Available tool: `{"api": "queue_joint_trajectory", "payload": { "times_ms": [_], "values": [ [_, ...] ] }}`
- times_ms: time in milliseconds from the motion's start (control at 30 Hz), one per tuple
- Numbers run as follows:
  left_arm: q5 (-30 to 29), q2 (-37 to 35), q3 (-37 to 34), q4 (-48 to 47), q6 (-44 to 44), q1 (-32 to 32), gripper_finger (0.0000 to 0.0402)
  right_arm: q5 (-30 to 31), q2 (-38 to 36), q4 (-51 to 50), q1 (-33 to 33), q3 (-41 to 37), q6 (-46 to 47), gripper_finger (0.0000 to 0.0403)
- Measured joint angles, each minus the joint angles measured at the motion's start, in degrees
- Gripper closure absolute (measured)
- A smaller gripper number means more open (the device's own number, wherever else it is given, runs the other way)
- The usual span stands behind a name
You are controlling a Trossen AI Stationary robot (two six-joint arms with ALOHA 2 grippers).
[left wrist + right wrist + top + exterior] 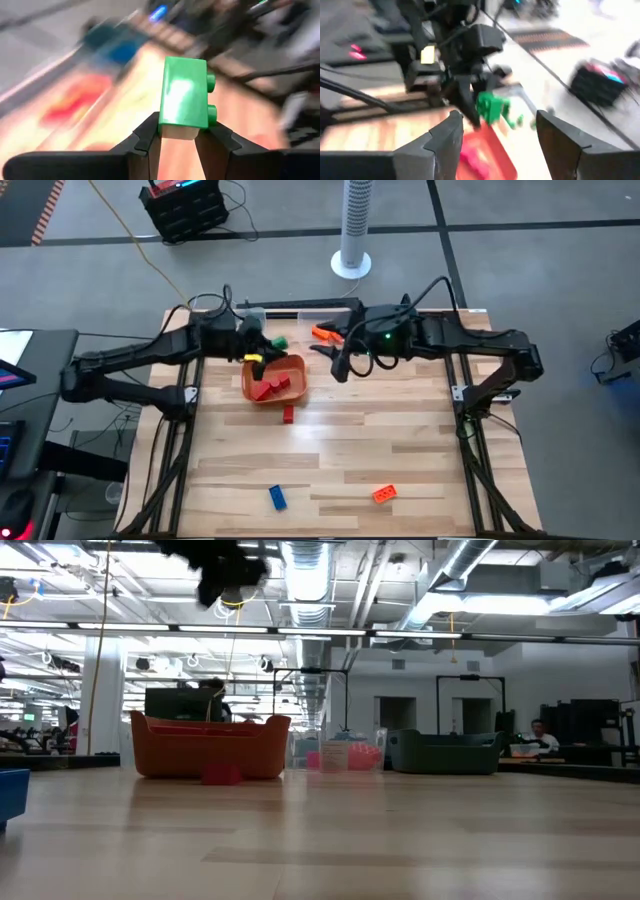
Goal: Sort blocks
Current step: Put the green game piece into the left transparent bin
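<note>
Your left gripper pinches the green block, long axis pointing away from the fingers, studs sideways, beside the orange bin. Your right gripper is spread open nearby.

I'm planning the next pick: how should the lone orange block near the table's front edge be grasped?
Come straight down on the orange block, fingers across its short width, closing on the two long flat sides. It lies flat and slightly angled on bare table, nothing beside it, so turn the wrist to match.

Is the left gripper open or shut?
Shut: the left gripper clamps the green block between both fingers, near the orange bin.
</note>
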Motion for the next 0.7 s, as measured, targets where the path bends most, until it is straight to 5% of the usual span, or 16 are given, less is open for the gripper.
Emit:
{"api": "queue_joint_trajectory", "payload": {
  "times_ms": [233, 433, 700],
  "values": [
    [-6.07, 3.72, 0.0, -21.12, 5.35, 16.74, 0.0304, 2.04, 0.07, -7.1, 1.93, 0.0, 7.15, 0.0154],
    [-7.52, 11.71, 0.0, -24.47, 9.69, 28.3, 0.0304, 2.0, 3.86, -5.73, 7.74, -0.07, 7.38, 0.0154],
    [-11.76, 22.93, 0.0, -23.35, 11.47, 33.61, 0.0297, 3.62, 6.86, -4.52, 12.79, 0.0, 12.82, 0.0154]
  ]
}}
